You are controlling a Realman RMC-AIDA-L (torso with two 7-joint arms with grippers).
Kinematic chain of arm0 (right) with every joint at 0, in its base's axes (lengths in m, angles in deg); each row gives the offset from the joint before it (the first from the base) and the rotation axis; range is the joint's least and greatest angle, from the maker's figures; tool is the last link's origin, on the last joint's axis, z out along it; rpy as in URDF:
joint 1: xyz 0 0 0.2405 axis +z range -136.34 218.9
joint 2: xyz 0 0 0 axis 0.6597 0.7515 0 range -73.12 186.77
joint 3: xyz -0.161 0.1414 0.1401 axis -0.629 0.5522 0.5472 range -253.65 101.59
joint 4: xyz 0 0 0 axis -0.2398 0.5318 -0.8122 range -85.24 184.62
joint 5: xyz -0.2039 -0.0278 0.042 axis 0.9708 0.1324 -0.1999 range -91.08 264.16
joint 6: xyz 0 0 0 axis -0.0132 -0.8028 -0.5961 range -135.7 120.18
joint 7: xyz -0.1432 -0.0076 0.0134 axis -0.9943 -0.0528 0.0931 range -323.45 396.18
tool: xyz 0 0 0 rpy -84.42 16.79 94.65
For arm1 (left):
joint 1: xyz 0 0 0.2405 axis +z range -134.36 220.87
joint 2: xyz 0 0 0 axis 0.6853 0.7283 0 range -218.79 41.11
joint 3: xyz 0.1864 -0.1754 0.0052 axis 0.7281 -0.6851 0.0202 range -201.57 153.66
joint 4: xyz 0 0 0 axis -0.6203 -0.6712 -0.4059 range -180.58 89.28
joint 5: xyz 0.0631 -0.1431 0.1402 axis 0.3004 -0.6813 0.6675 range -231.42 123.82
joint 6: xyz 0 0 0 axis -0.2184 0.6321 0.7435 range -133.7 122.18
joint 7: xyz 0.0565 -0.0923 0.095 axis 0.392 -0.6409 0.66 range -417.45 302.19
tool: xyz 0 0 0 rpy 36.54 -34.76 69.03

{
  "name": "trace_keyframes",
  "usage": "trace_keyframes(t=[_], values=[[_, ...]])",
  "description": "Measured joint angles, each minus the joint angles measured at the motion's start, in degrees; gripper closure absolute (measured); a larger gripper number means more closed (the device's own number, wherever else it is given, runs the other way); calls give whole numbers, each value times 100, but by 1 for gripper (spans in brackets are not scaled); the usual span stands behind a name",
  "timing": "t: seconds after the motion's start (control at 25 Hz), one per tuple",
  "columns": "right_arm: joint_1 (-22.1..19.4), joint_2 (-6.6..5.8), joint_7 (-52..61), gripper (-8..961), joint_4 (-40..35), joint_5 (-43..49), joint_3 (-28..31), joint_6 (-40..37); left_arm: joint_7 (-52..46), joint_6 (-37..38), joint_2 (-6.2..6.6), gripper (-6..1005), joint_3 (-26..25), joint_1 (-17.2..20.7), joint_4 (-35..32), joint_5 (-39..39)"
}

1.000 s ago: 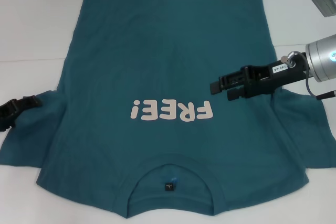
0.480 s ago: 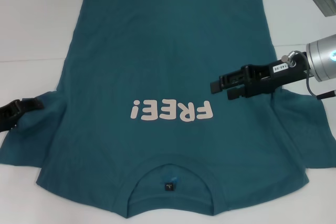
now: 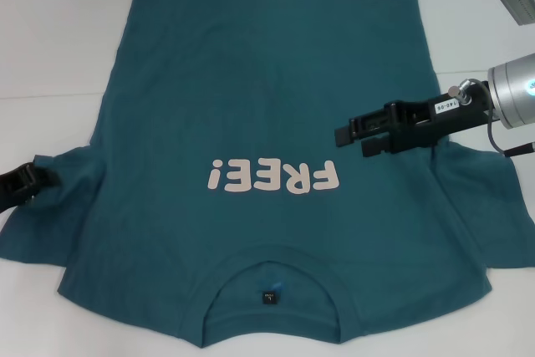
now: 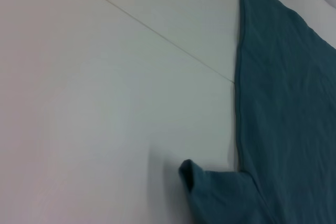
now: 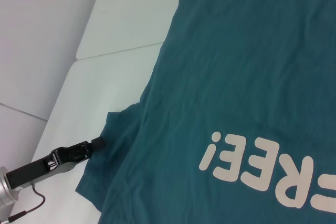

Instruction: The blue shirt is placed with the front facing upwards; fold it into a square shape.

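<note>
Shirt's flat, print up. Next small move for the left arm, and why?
Probably close the left pincer on the edge of the left sleeve. The blue shirt lies unfolded, that pincer sits at the sleeve, and the right pincer hangs over the chest.

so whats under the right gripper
The right gripper hangs over the blue shirt, just beyond the end of the "FREE!" print. The gripper isn't touching the cloth directly beneath.

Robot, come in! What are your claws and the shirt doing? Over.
Left claw at left sleeve edge. Right claw open above blue shirt. Shirt flat, unfolded. Nothing in the way.
</note>
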Motion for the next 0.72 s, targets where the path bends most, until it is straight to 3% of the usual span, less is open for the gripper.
trace_keyframes(t=[0.16,0.28,0.52,0.72], values=[[0,-5,0,221,0,0,32,3,16,0,0,599,47,2,-2,0],[0,-10,0,222,0,0,77,5,16,-5,-1,833,77,3,-3,46],[0,-9,0,222,0,10,114,5,-3,-5,-8,996,78,-9,-32,111],[0,-9,0,221,5,12,122,5,13,89,-9,997,79,-7,-127,114]])
